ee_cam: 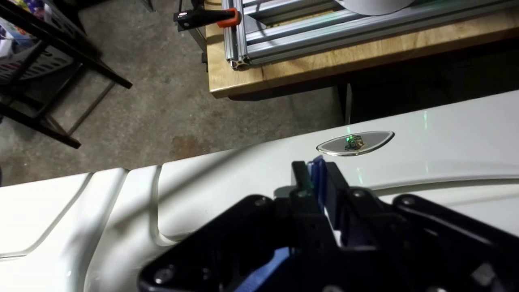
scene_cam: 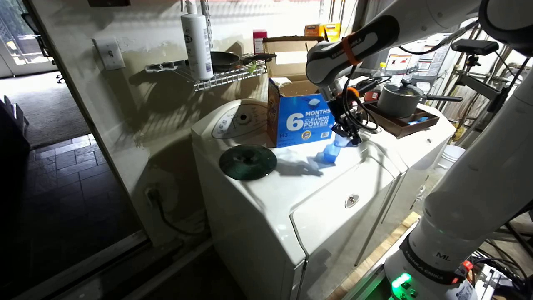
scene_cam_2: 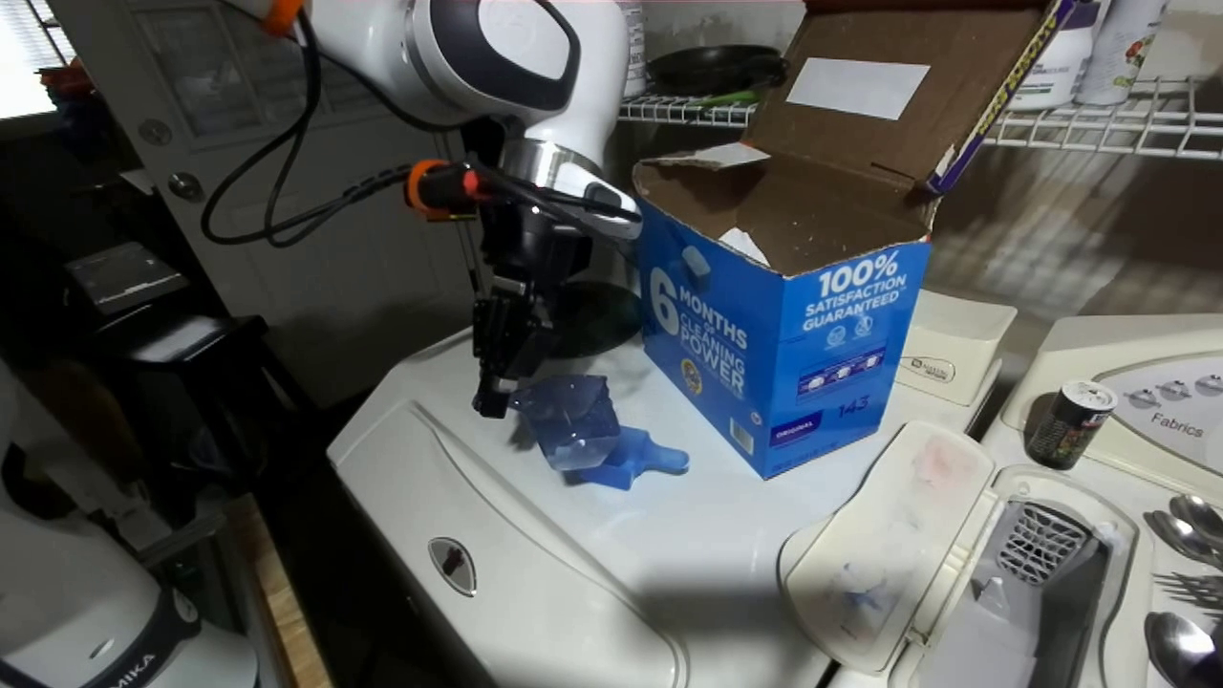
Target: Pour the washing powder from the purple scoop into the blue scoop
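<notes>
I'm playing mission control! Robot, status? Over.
Gripper shut on purple scoop. Held close to blue scoop, looks tilted; powder can't be made out. Box nearby, seemingly not blocking.

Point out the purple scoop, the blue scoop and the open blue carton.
Purple scoop [scene_cam_2: 568,420]: in an exterior view, on its cup.
Blue scoop [scene_cam_2: 621,462]: in an exterior view, on its cup, near the handle.
Blue carton [scene_cam: 305,115]: in an exterior view, on its printed front wall.

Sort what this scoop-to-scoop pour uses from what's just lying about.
For the job:
purplish-blue translucent plastic scoop, in the black claw
pale-blue translucent plastic scoop

Just lying about:
open blue cardboard carton
round grey lidded pot
small dark cylindrical can
</notes>
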Available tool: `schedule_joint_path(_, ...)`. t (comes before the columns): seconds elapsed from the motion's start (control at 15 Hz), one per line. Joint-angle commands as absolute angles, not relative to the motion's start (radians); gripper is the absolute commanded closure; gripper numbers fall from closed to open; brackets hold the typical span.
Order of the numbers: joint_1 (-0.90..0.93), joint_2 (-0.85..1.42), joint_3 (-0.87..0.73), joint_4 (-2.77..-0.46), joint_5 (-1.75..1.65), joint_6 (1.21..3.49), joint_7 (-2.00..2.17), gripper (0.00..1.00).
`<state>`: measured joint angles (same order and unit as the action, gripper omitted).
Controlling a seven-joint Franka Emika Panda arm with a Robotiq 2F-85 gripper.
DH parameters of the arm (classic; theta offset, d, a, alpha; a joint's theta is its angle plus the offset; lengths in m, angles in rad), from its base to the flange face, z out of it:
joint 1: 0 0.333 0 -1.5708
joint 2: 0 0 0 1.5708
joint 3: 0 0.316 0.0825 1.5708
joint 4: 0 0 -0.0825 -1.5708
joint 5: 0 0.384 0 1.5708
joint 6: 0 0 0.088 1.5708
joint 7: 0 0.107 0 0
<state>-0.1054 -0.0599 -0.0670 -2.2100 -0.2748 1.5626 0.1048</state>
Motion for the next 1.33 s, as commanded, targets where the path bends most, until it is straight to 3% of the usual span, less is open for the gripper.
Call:
schedule_joint_path(0.0,-0.090,-0.013,-0.061,-2.155,-0.325,1.510,0.149,0.97)
schedule_joint_path(1.27,-0.034,0.171,-0.047,-1.996,-0.399,1.366,0.210,0.97)
